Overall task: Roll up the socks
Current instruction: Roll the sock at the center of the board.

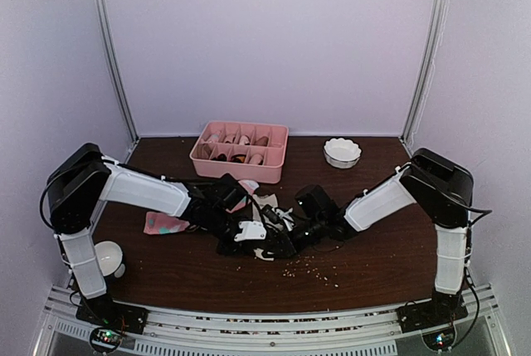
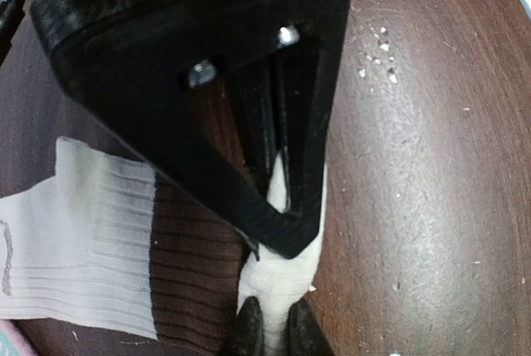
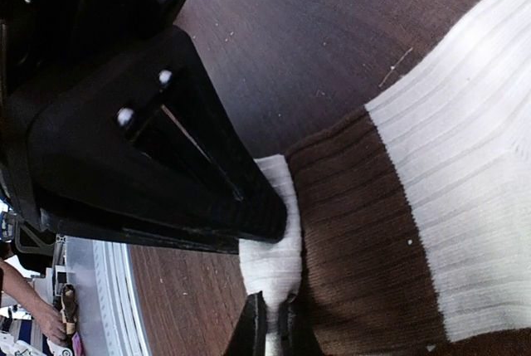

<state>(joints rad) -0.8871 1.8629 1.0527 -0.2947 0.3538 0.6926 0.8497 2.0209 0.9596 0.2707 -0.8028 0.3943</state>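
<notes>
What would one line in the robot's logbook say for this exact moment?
left gripper: shut on cream sock | right gripper: shut on cream sock | pink sock: not held

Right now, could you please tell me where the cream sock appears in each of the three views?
Top external: the cream sock peeks out near the centre of the picture, mostly hidden.
Left wrist: lower left, its end pinched in the left hand at the bottom edge.
Right wrist: right side, its end pinched in the right hand.
Shared landmark: the dark brown band, visible in both wrist views.
</notes>
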